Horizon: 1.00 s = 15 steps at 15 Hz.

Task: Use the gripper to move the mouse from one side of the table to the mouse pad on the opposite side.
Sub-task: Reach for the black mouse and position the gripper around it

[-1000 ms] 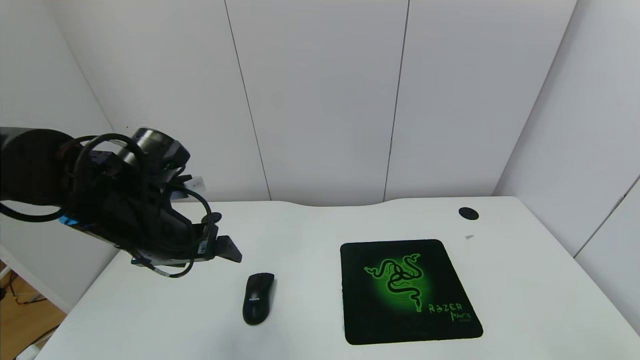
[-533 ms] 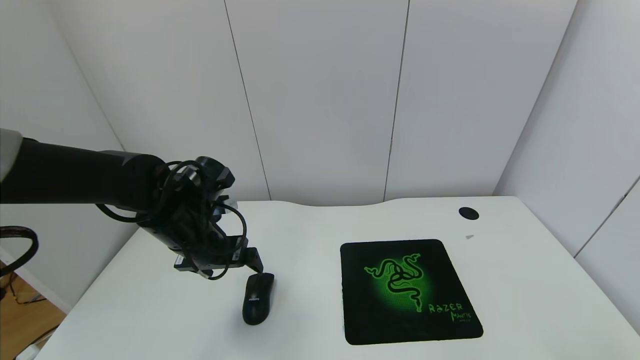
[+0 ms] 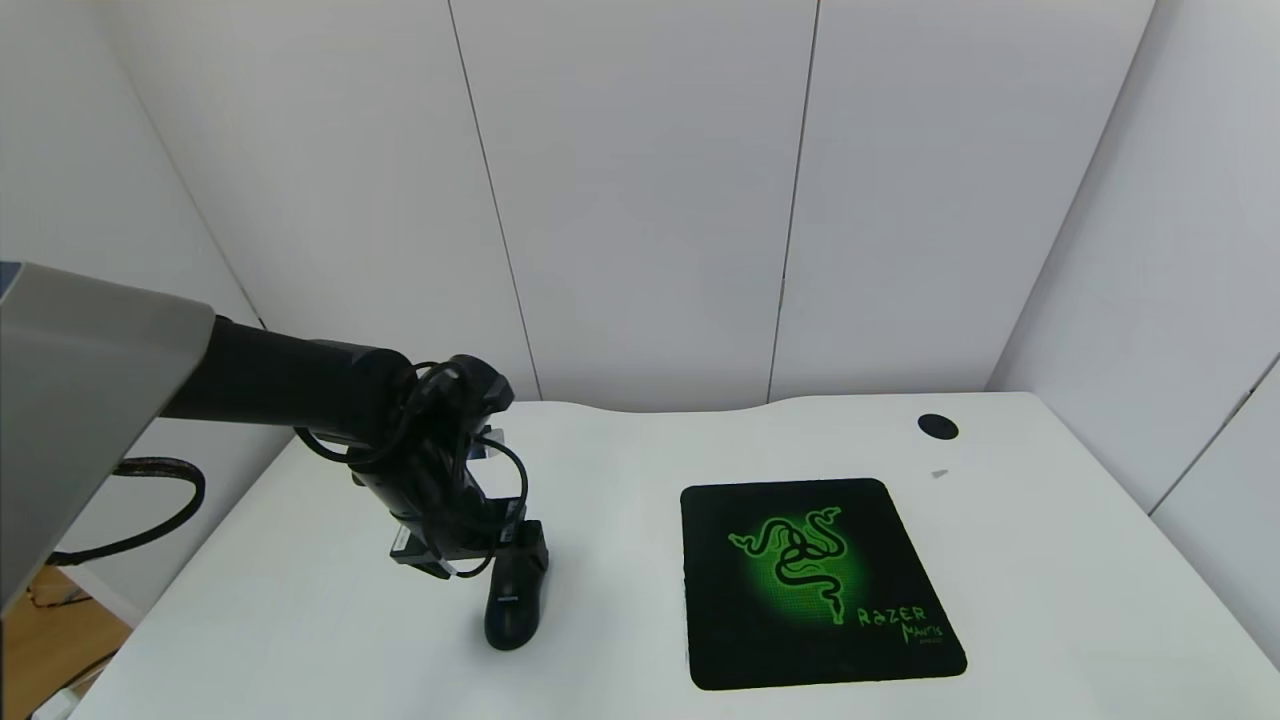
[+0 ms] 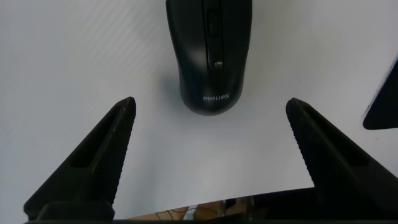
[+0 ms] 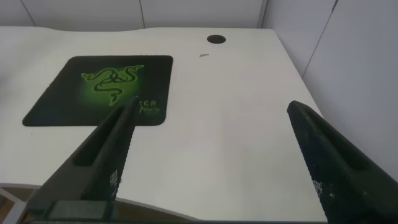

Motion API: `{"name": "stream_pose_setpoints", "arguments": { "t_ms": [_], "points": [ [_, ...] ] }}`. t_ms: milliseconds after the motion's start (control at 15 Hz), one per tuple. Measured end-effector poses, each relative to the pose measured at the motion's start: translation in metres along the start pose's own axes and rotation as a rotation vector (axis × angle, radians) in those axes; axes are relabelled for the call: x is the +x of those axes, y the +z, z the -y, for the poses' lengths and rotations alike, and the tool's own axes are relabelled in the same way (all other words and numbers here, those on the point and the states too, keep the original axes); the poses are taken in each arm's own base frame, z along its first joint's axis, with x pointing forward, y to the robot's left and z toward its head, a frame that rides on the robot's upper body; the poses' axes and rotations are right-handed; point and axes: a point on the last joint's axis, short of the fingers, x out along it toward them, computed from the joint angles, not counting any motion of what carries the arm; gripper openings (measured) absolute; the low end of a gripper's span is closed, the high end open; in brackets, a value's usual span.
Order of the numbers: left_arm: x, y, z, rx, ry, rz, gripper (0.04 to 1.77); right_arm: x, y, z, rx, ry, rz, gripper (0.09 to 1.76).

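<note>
The black mouse (image 3: 515,608) lies on the white table (image 3: 300,620), left of centre, with a pale "PHILIPS" logo on its back in the left wrist view (image 4: 208,59). My left gripper (image 3: 520,545) hangs open just above the mouse's far end; in its own view (image 4: 210,107) the jaws stand wide apart with the mouse's rear just beyond them, not touching. The black mouse pad (image 3: 815,580) with the green snake emblem lies to the right of the mouse. My right gripper (image 5: 211,109) is open and empty, off the table's right front, out of the head view.
A round black cable hole (image 3: 936,427) sits at the far right of the table, also in the right wrist view (image 5: 216,39). The table's far edge has a curved notch (image 3: 660,408). White wall panels stand behind. The left table edge drops to a wooden floor.
My left arm has swung right and down from the table's left side until its open gripper hangs just over the mouse's far end. The mouse and pad have not moved.
</note>
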Motion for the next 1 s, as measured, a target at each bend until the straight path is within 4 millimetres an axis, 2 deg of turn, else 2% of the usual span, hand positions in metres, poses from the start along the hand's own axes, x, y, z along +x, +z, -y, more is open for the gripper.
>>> {"name": "stream_pose_setpoints", "arguments": {
  "t_ms": [400,1000],
  "points": [
    [0.026,-0.002,0.006,-0.045,0.016,-0.025,1.72,0.0,0.0,0.0,0.0,0.0,0.0,1.71],
    [0.046,0.0,0.009,-0.067,0.063,-0.017,1.72,0.0,0.0,0.0,0.0,0.0,0.0,1.71]
  ]
}}
